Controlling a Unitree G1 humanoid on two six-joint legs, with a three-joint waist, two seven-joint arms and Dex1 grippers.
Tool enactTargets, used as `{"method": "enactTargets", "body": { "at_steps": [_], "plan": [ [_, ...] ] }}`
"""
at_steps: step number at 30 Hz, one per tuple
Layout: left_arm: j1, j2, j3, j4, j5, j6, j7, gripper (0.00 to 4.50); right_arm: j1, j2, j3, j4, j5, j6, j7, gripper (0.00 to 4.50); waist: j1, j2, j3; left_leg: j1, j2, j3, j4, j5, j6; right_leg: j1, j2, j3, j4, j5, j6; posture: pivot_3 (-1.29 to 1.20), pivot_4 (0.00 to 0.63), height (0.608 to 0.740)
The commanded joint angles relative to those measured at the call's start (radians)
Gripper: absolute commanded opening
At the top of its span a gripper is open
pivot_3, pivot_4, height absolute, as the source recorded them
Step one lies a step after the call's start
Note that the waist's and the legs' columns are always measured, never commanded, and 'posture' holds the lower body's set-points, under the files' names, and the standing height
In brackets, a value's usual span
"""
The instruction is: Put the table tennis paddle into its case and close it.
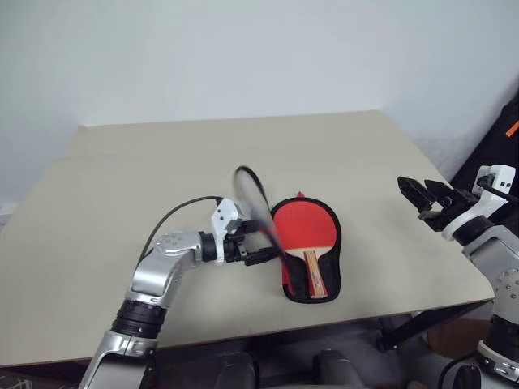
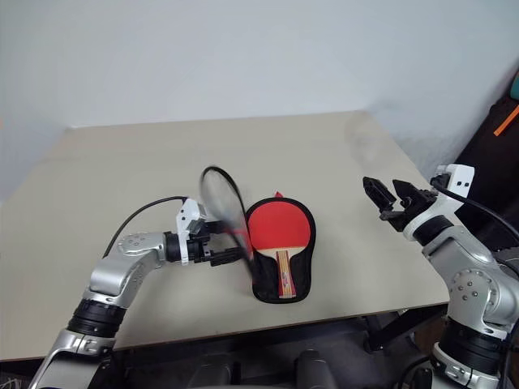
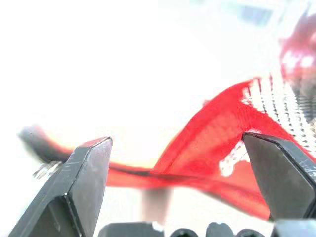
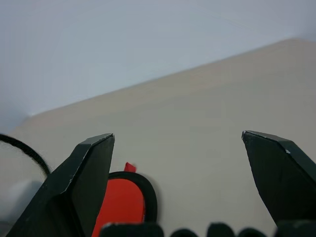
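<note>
On the beige table (image 1: pixel 122 243) the case (image 1: pixel 334 271) lay open with the table tennis paddle (image 1: pixel 304 227) already seated in its lower half and the clear lid flap (image 1: pixel 250 194) standing up at its left edge; that flap looked light and floppy, best taken by its stiffer zip rim. The left gripper (image 1: pixel 263 243) reached level to the flap's base, jaws spread and gripping nothing. The right gripper (image 1: pixel 422 194) hovered well apart near the table's right edge, also wide open and empty.
</note>
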Motion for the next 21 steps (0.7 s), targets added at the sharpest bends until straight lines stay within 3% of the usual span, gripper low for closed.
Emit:
{"method": "enactTargets", "body": {
  "at_steps": [1,10,14,17,21],
  "plan": [
    [-0.033,-0.032,-0.025,-0.005,0.015,-0.015,0.027,4.5,-0.006,0.002,0.02,-0.024,0.011,-0.049,0.002,4.48,0.0,0.0,0.0,0.0,0.0,0.0,0.0,0.0,0.0,0.0,0.0,0.0,0.0,0.0,0.0,0.0,0.0,0.74],
    [-0.035,-0.062,-0.059,0.003,0.042,0.051,0.093,4.5,-0.047,-0.001,0.084,0.035,-0.001,-0.101,-0.012,4.48,-0.001,0.0,0.0,0.0,0.0,0.0,0.004,0.0,0.0,0.001,0.0,0.0,0.0,0.0,0.0,0.0,0.0,0.74],
    [-0.05,-0.014,-0.043,-0.082,-0.029,0.298,0.105,4.5,-0.079,0.0,0.112,0.072,-0.004,-0.107,-0.015,4.48,-0.001,0.0,0.0,0.0,0.0,0.0,0.004,0.0,0.0,0.001,0.0,0.0,0.001,0.0,0.0,0.0,0.0,0.74],
    [-0.049,0.074,-0.054,-0.16,-0.084,0.492,0.075,4.5,-0.098,0.011,0.119,0.1,-0.006,-0.115,-0.03,4.48,-0.002,0.0,0.0,0.0,0.0,-0.001,0.003,0.0,0.0,0.0,0.001,0.0,0.002,0.0,0.0,0.0,0.0,0.74],
    [-0.05,0.081,-0.009,-0.196,-0.167,0.648,0.105,4.5,-0.095,0.018,0.134,0.12,-0.016,-0.13,-0.034,4.48,0.0,0.001,0.0,0.0,0.0,-0.001,0.002,0.0,0.0,0.0,0.001,0.0,0.001,0.0,0.0,0.0,0.0,0.74]
  ]
}}
